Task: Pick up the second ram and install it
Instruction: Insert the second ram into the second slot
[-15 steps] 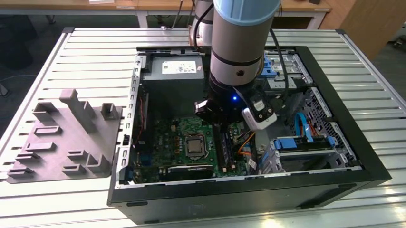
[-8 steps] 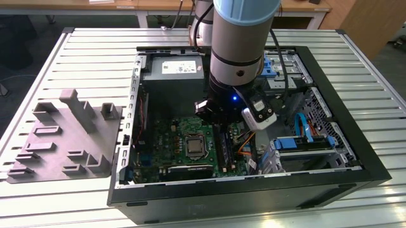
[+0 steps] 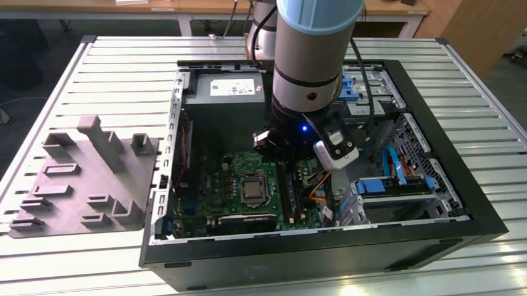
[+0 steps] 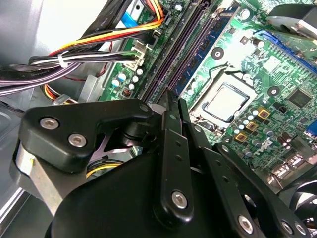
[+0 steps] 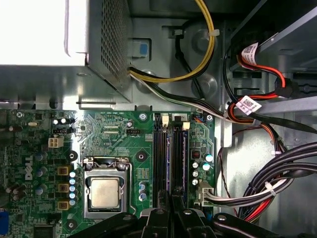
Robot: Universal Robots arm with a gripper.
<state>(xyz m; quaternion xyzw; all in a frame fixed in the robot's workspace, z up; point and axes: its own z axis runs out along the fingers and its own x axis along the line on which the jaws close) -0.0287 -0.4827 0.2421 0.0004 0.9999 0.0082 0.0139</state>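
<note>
Open computer case (image 3: 485,203) lying on a slatted table (image 3: 123,80), with the arm reaching in from above.

A moulded tray (image 3: 82,185) lies on the table just beside the case, on the exterior view's left. Inside, the power supply (image 3: 226,92) sits at the far end and the motherboard (image 3: 222,179) lies nearer. The drive cage (image 3: 395,191) is on the exterior view's right. On the board, the memory slots (image 3: 288,191) run beside the CPU socket (image 3: 253,190), between it and a cable bundle (image 5: 267,183). The gripper (image 5: 176,191) hangs over the slots.
</note>
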